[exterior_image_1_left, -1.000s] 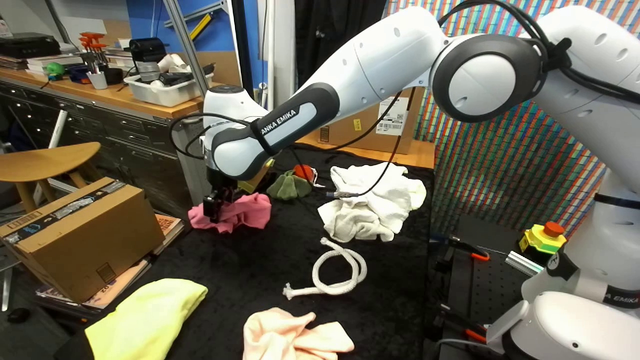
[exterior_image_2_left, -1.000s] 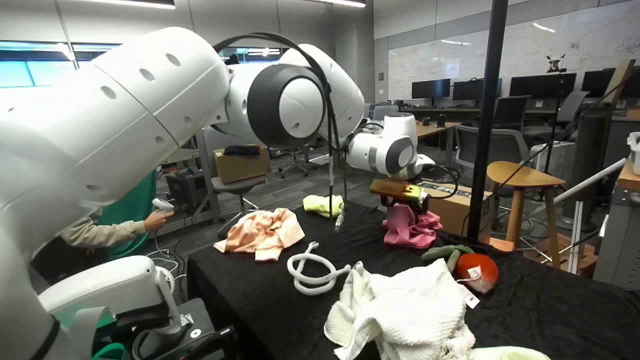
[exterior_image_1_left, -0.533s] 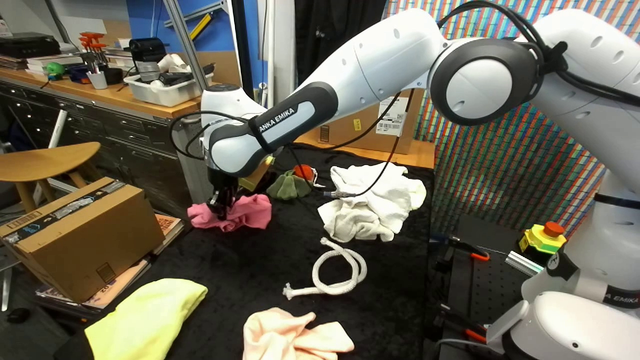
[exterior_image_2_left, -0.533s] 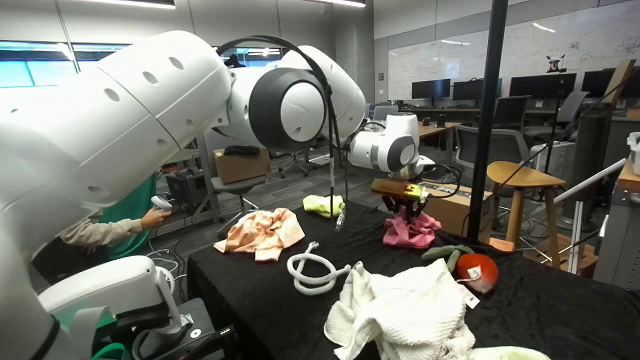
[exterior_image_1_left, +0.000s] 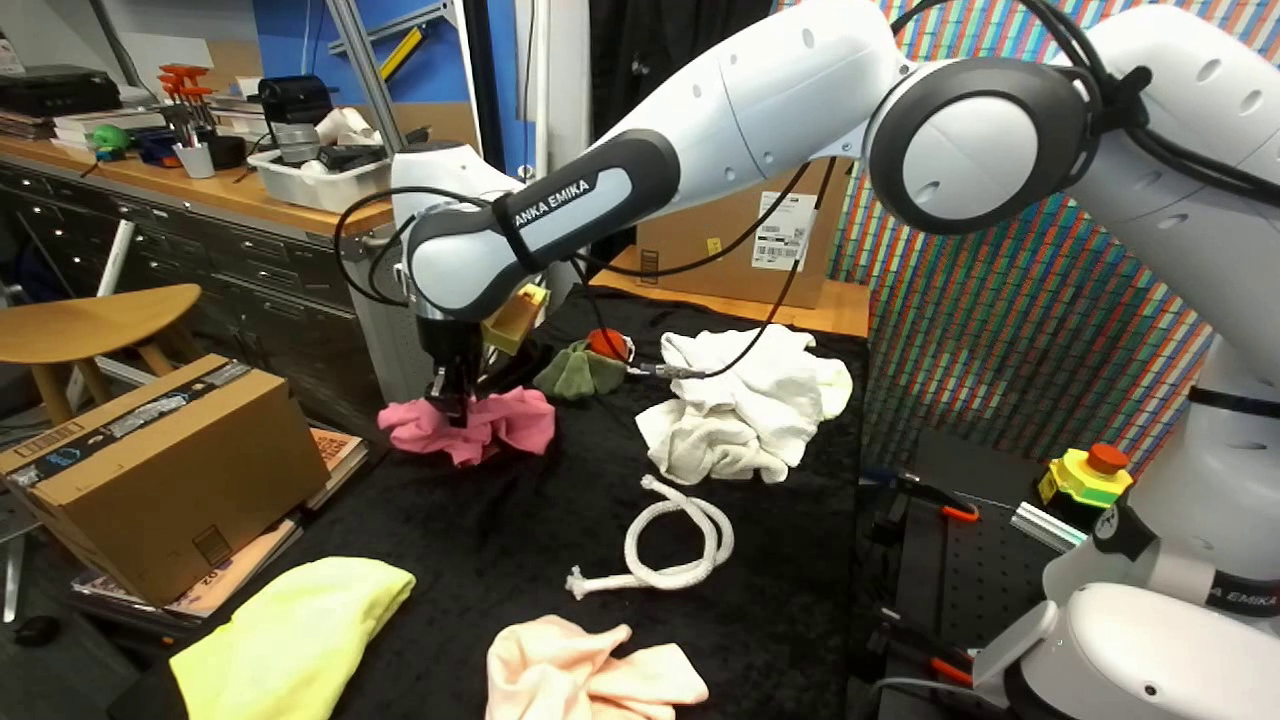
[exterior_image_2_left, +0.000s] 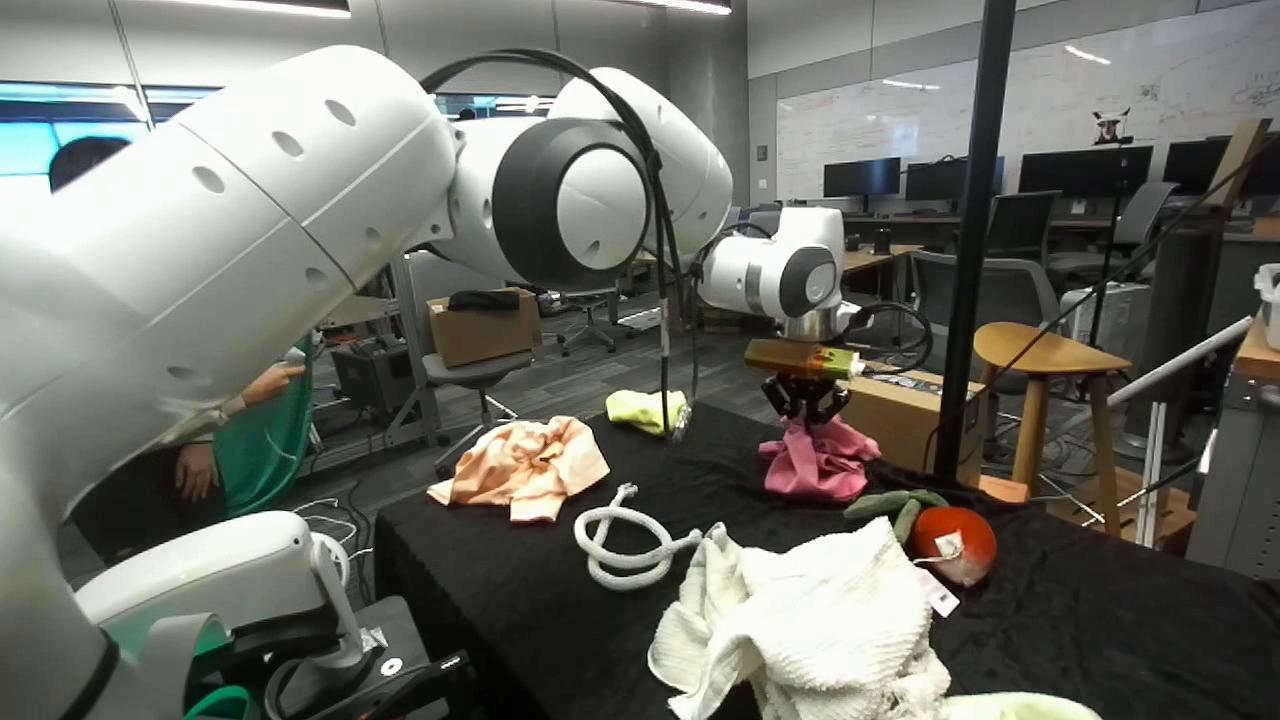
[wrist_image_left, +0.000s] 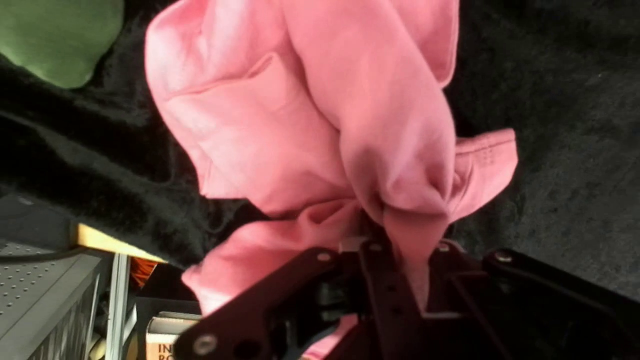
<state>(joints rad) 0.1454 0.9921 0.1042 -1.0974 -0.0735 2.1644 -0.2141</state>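
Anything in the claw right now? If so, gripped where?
A crumpled pink fabric cloth, pinched in the claw by a gathered fold at its top; whether that's an edge or mid-cloth can't be told.

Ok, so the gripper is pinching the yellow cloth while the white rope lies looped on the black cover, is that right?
Not quite: the gripper is pinching the pink cloth, not a yellow one, as the wrist view shows. The rest holds: the white rope lies looped on the black cover.
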